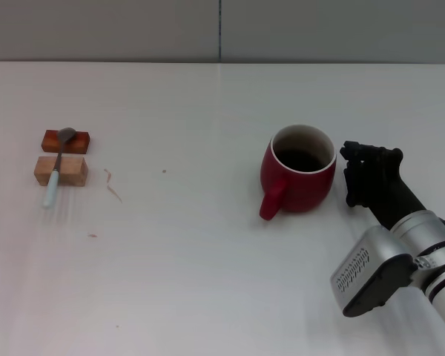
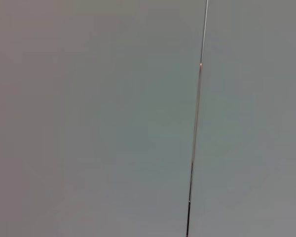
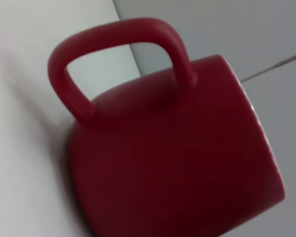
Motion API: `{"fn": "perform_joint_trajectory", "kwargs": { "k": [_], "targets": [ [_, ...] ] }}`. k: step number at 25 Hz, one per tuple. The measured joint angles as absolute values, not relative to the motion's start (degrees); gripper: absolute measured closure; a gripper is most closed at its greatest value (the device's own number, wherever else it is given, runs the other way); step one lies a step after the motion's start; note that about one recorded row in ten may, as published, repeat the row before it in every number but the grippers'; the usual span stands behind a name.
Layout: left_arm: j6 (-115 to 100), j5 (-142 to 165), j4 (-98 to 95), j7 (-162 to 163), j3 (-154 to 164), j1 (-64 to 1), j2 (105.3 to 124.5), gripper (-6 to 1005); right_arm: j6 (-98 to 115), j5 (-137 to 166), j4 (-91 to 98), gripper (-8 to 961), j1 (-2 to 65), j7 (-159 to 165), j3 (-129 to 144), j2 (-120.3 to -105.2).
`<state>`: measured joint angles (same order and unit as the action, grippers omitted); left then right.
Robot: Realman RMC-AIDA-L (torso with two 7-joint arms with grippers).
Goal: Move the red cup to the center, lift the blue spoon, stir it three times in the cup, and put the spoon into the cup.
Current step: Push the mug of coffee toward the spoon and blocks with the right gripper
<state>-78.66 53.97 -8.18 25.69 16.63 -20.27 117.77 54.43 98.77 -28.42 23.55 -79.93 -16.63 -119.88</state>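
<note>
The red cup [image 1: 300, 169] stands upright on the white table, right of the middle, with its handle toward the front left and a dark inside. It fills the right wrist view [image 3: 177, 158]. My right gripper [image 1: 354, 176] is just right of the cup, fingers nearly closed and pointing at its side, holding nothing. The blue spoon [image 1: 55, 170] lies at the far left, its grey bowl on a red block [image 1: 67, 140] and its pale handle across a tan block [image 1: 61, 170]. My left gripper is out of view.
The white table [image 1: 193, 267] runs back to a grey wall [image 1: 133, 30]. The left wrist view shows only a grey wall with a thin seam [image 2: 195, 148]. A few small crumbs [image 1: 113, 185] lie right of the blocks.
</note>
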Motion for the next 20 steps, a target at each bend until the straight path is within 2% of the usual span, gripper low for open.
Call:
{"fn": "perform_joint_trajectory", "kwargs": {
  "k": [8,20],
  "targets": [
    [-78.7,54.0,-9.0,26.8,16.6,-19.9,117.65,163,54.2,98.8,-30.6,890,23.4,-81.4,-16.7,-119.88],
    [-78.8,53.9,-9.6,27.9,16.6,-19.6,117.68,166,51.4,98.8,-32.6,891,26.6,-81.6,-16.1,-119.88]
  ]
}}
